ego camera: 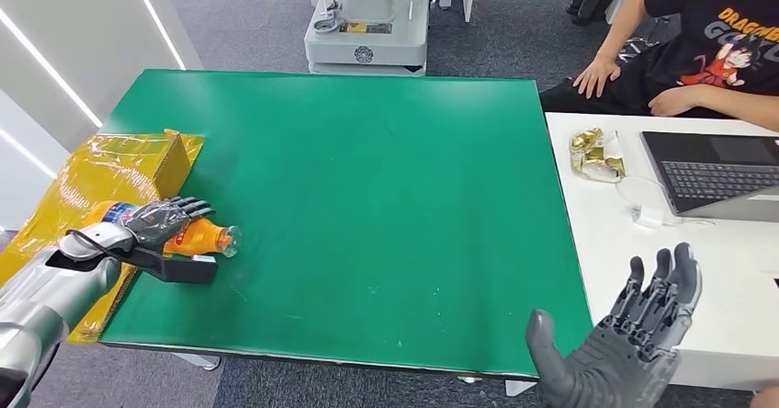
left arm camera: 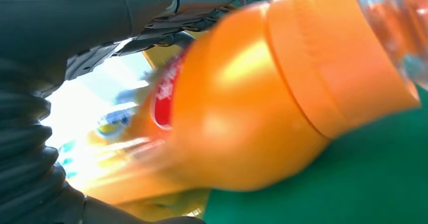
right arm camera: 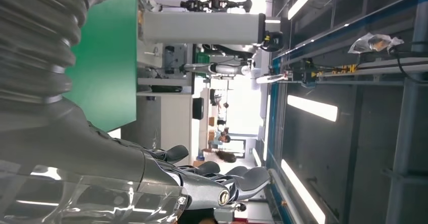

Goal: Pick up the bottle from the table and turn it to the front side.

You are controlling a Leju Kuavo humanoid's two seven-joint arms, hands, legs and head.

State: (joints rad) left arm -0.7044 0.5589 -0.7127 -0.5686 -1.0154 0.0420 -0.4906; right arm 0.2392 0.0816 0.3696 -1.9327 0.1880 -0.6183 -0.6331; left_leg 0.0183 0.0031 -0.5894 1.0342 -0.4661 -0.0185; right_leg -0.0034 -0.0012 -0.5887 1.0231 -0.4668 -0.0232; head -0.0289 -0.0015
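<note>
The right hand (ego camera: 614,344) hangs nearest the camera, palm up past the near right corner of the green table (ego camera: 367,178), fingers apart and empty. The orange bottle (ego camera: 188,235) lies on its side at the table's near left edge, beside a yellow box (ego camera: 138,164). The left hand (ego camera: 163,220) has its fingers open over the bottle's body. The grasp is yet to be made; then comes lifting it clear and rotating until the label faces front.
</note>
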